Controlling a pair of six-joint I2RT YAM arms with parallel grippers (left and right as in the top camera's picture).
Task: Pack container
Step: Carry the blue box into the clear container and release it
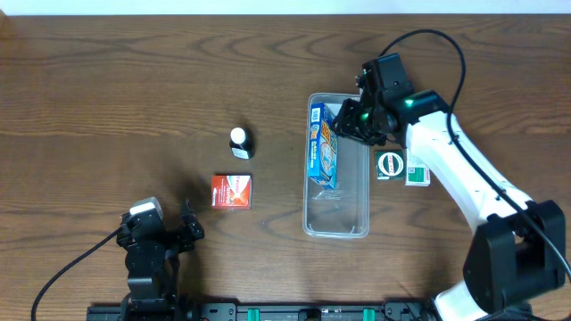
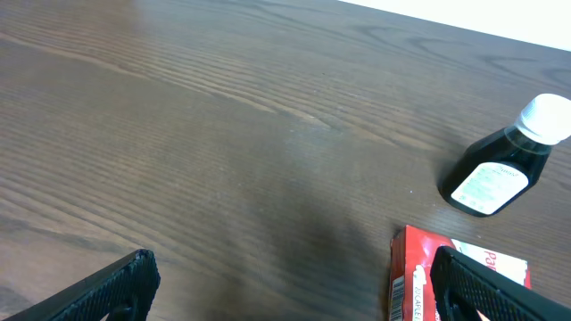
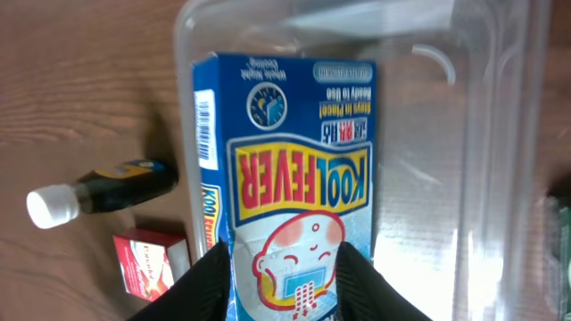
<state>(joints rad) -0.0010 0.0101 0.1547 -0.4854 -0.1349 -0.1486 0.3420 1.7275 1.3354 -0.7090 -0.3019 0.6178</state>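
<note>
1. The container (image 1: 337,234) lay right of the centre of the table (image 1: 107,80), with its long axis running from the robot's side to the far side.
2. A blue box (image 1: 323,143) lay inside it, lengthwise along the left wall and in the far half. Nothing could be made out in the near half.
3. The right gripper (image 3: 285,260) hung over the container's far end, its fingers (image 3: 212,281) partly parted and over the broad face of the blue box. Whether they pressed the box or stood just clear of it could not be told.
4. The left gripper (image 1: 183,227) stood fully wide and held nothing, at the near left of the table, well apart from the container.
5. Unpacked things lay on both sides. A red box (image 1: 231,191) and a dark bottle (image 1: 241,143) lay to the container's left, between it and the left gripper. A square green item (image 1: 390,163) and a green-and-white packet (image 1: 417,169) lay just beside its right wall.
6. Judgement: the right arm was much the nearer to the container and to the green pair. The left arm was nearer the red box, which would have to travel rightward to the free near half.
</note>
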